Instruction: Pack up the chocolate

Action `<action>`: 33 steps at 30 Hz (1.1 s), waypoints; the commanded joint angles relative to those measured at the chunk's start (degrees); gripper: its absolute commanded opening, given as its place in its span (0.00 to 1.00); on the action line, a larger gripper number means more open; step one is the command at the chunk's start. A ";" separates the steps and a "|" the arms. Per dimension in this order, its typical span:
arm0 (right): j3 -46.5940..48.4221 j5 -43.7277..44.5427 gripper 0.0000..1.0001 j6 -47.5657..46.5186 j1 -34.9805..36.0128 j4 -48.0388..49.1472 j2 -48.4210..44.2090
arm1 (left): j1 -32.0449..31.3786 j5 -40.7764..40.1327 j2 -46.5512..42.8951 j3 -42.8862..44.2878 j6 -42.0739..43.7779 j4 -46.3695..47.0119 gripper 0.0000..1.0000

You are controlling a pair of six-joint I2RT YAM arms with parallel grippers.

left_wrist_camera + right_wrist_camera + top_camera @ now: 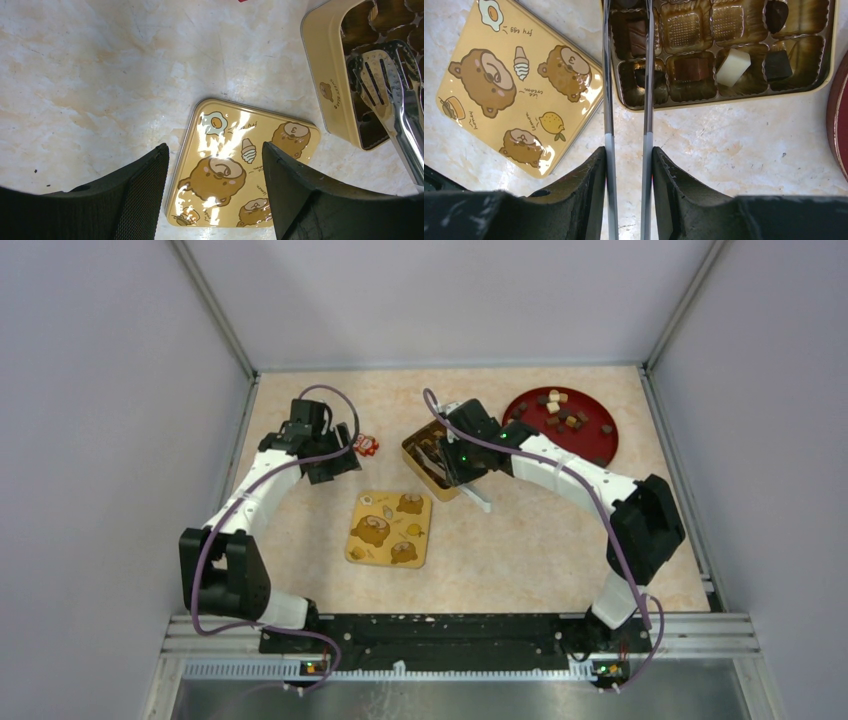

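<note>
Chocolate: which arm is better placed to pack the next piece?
Right: the right gripper holds the tongs, tips over the tin, beside the plate of chocolate. The left gripper hangs open over the table.

Square yellow lid (390,528) lies flat on the table (520,540), printed side up. Beyond the lid, slightly right, stands an open tin (415,455), partly covered by the right gripper (458,472). The pale end of the tongs (480,500) projects from this gripper, just right of the lid's far corner. Well right of the lid is a red plate (590,445) bearing loose chocolate (560,412). Beyond the lid, to its left, is the left gripper (335,465), with a red-and-white sweet (367,446) just beside it.
</note>
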 commanded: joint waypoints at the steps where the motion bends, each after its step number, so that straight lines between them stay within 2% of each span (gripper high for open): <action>1: 0.87 1.24 0.37 -0.07 0.26 2.10 -1.70 | 0.32 0.60 -1.59 -0.18 0.38 1.33 0.73; 8: 1.46 1.40 0.37 -0.37 0.26 2.47 -1.32 | 0.33 0.52 -1.88 -0.01 0.38 1.07 0.73; 10: 1.62 1.65 0.32 -0.32 0.27 2.77 -1.61 | 0.33 0.35 -2.01 -0.02 0.47 0.98 0.73; 14: 2.26 2.27 0.14 -0.45 0.26 2.74 -2.53 | 0.32 0.35 -2.08 0.07 0.55 0.89 0.73; 17: 2.83 3.27 0.08 -0.44 0.26 2.52 -3.78 | 0.31 0.55 -1.94 0.16 0.60 0.88 0.73; 25: -0.98 9.32 0.05 0.61 0.26 4.84 -11.15 | 0.32 2.32 -1.28 0.30 0.64 1.16 0.73; 30: -8.16 18.33 0.03 2.54 0.26 2.85 -19.18 | 0.32 2.49 -1.94 0.13 0.82 0.96 0.73; 33: -14.42 20.86 0.04 3.36 0.25 1.75 -25.75 | 0.32 3.26 -2.12 -0.68 0.91 1.81 0.73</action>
